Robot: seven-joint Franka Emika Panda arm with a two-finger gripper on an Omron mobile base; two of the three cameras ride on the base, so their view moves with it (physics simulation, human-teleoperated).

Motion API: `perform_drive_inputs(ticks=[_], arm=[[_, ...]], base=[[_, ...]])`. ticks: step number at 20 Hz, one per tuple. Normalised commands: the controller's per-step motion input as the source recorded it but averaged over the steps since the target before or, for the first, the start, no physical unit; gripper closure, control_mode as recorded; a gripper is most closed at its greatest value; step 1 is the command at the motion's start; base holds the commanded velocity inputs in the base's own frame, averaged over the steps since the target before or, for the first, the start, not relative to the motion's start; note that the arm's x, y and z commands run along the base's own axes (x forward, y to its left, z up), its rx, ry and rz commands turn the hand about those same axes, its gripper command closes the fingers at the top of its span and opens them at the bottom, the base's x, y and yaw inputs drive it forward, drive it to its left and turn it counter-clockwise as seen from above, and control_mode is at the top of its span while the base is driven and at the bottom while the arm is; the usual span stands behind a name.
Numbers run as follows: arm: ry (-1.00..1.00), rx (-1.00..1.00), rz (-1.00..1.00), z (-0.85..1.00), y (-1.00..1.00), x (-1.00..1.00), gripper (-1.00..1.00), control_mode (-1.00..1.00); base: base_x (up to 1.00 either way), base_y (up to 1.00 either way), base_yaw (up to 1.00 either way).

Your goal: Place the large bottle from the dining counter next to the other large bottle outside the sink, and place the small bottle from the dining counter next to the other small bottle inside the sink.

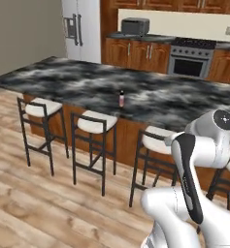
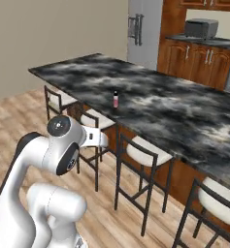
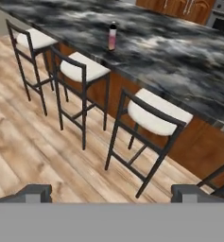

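Observation:
The large bottle point(image 1: 121, 98) point(image 2: 115, 100) point(image 3: 112, 37) stands upright on the dining counter point(image 1: 68, 80) point(image 2: 184, 116) point(image 3: 189, 52), near its front edge. It is clear with pink liquid and a dark cap. My gripper point(image 3: 113, 193) is open, its dark fingertips point(image 3: 38, 192) wide apart with nothing between them. It hangs well short of the counter, above the floor and the stools, and looks toward the bottle. The small bottle, the other bottles and the sink are out of view.
Several black-framed stools with white seats point(image 1: 93, 123) point(image 2: 145, 150) point(image 3: 156, 113) line the counter's near side, between me and the bottle. Wooden floor point(image 3: 28, 142) lies below. A fridge point(image 1: 82, 29), wood cabinets and a stove point(image 1: 191, 55) stand beyond the counter.

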Motion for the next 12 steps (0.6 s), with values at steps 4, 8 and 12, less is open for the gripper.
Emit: perform_drive_inputs(ticks=[4,8,12], arm=[[0.00,0.00,0.00,0.00,0.00,0.00,-1.00,1.00],[0.00,0.00,0.00,0.00,0.00,0.00,-1.00,1.00],[0.00,0.00,0.00,0.00,0.00,0.00,-1.00,1.00]], base=[[0.98,0.87,-0.59],[0.82,0.94,-0.61],[0.75,1.00,-0.60]])
